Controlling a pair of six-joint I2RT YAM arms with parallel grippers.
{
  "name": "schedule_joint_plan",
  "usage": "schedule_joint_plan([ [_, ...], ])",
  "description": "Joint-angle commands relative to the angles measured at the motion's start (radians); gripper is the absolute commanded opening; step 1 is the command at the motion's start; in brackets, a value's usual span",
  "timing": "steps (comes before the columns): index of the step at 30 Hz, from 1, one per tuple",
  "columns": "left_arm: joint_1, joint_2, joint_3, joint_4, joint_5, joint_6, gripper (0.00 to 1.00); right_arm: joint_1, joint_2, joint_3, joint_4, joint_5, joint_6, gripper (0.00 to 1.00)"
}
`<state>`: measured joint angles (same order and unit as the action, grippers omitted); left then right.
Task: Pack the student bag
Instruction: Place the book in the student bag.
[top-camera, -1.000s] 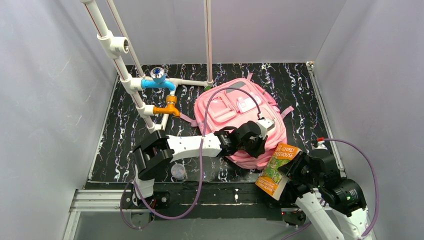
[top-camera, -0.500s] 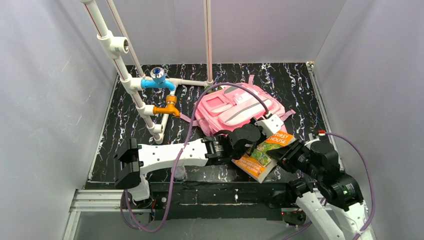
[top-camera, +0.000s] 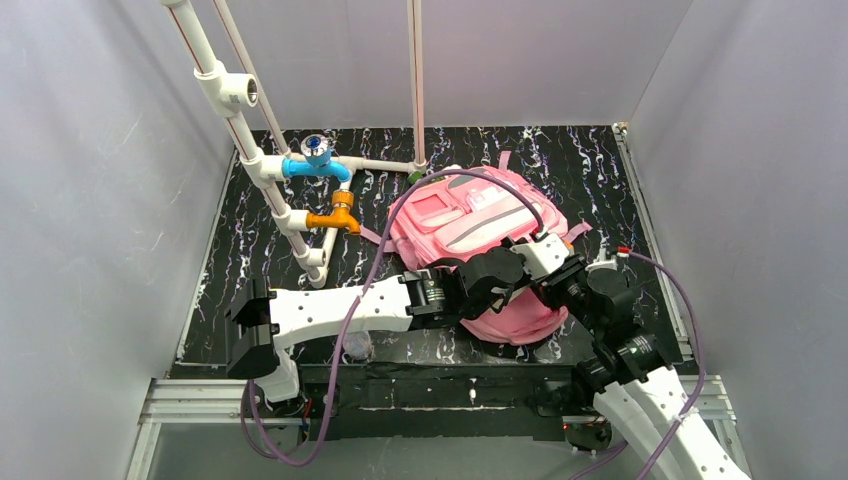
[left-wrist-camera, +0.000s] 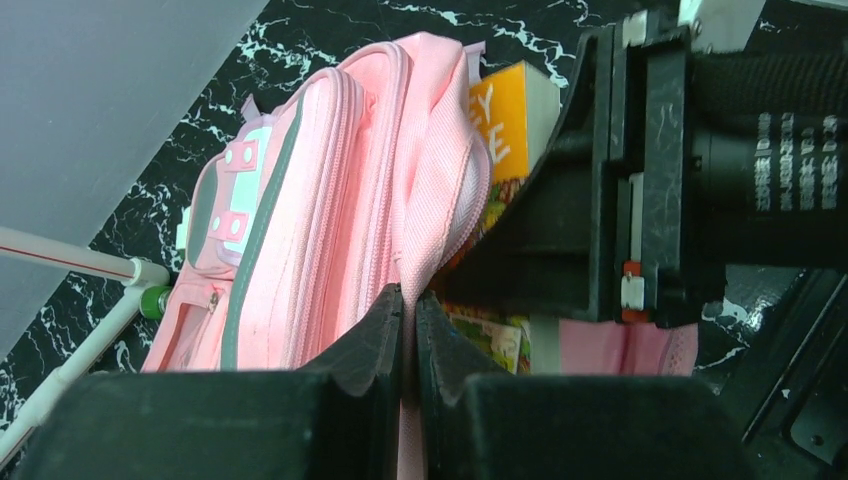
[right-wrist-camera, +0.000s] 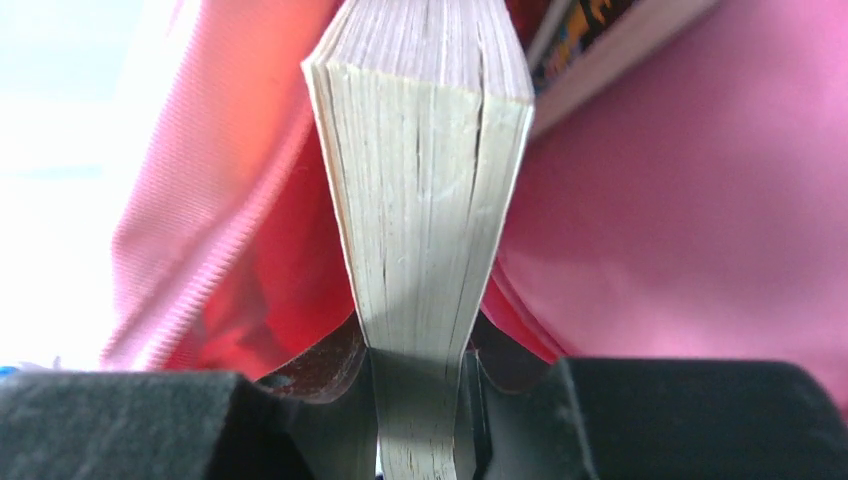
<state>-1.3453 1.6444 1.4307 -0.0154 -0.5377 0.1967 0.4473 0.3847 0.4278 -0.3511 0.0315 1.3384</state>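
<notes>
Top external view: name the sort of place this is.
Probably a robot test cell: grey walls box in a black marbled table, a white pipe rig stands on it, and a left arm and right arm reach over it.

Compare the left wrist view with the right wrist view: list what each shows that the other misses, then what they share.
Left wrist only: the outside of the student bag, with grey trim and zip seams; the left gripper shut on the fabric edge of its opening; the orange cover of the book showing behind that edge; the black marbled table; and a white pipe.
Right wrist only: the book's page edges, seen end on.
Both: pink bag fabric and the book in the right gripper.
</notes>
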Motion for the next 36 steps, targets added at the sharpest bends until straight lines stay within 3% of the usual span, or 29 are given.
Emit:
schedule_joint_plan([
  [1,-0.011,-0.113,0.052,-0.018,0.010,-0.018,0.00,0.002,-0.015,0.004,0.318,0.125,0.010,0.01],
  [6,-0.011,-0.119,0.071,-0.032,0.070,-0.085,0.00,0.001,0.154,-0.130,0.750,0.103,0.086,0.01],
  [13,0.014,-0.084,0.179,-0.142,0.103,-0.081,0.00,0.004,0.660,-0.155,1.274,0.125,-0.008,0.02],
  [16,0.034,-0.080,0.194,-0.193,0.148,-0.130,0.00,0.002,0.727,-0.151,1.222,0.148,-0.046,0.50],
  [18,0.034,-0.087,0.180,-0.187,0.159,-0.148,0.00,0.002,0.696,-0.129,1.069,0.112,-0.071,0.65],
  [23,0.039,-0.117,0.146,-0.159,0.151,-0.144,0.00,0.003,0.430,-0.014,0.317,0.128,-0.259,0.95],
  [25,0.044,-0.126,0.133,-0.148,0.159,-0.146,0.00,0.002,0.319,0.002,0.160,0.121,-0.335,0.98],
  [28,0.046,-0.127,0.130,-0.145,0.184,-0.151,0.00,0.002,0.230,-0.042,0.139,0.057,-0.380,0.98],
  [32,0.046,-0.113,0.148,-0.157,0.203,-0.157,0.00,0.002,0.245,-0.121,0.330,-0.022,-0.371,0.98],
  [36,0.046,-0.106,0.157,-0.180,0.230,-0.170,0.00,0.003,0.322,-0.155,0.531,0.004,-0.370,0.98],
])
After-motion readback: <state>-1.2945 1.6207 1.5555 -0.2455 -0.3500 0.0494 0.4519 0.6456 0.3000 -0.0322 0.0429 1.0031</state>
